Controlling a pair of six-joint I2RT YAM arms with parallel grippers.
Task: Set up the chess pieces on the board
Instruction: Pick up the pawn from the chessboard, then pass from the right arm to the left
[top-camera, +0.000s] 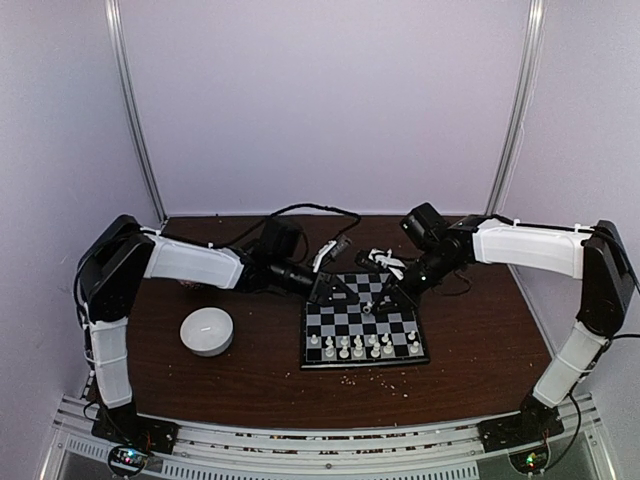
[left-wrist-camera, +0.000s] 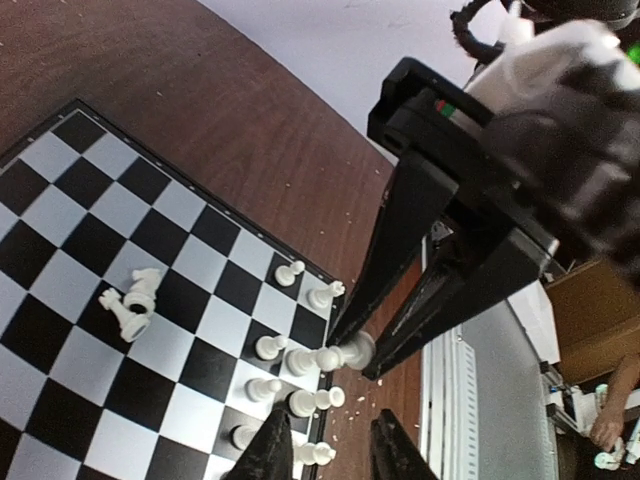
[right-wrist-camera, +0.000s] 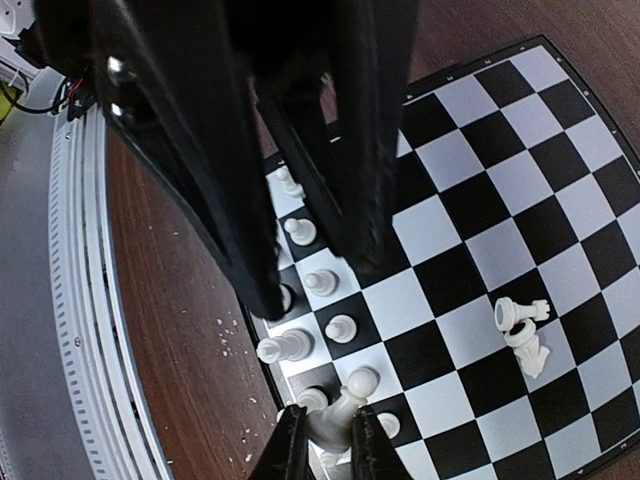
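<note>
The board (top-camera: 400, 352) lies at the table's middle, with white chess pieces (top-camera: 358, 347) standing in its two near rows. Two more pieces (left-wrist-camera: 130, 300) lie tipped over mid-board; they also show in the right wrist view (right-wrist-camera: 522, 332). My right gripper (right-wrist-camera: 328, 442) is shut on a white piece (right-wrist-camera: 348, 408) and holds it tilted above the near rows. The left wrist view shows that right gripper (left-wrist-camera: 355, 355) with its piece by the board's edge. My left gripper (left-wrist-camera: 330, 450) is open and empty. It hovers over the board's far left part (top-camera: 345, 292), close to the right gripper (top-camera: 388, 300).
A round white bowl (top-camera: 207, 331) stands left of the board. Pale crumbs (top-camera: 372, 372) lie scattered on the brown table in front of the board. Black cables and small white bits (top-camera: 385, 260) of the arms show behind the board. Both arms reach in over the board's far side.
</note>
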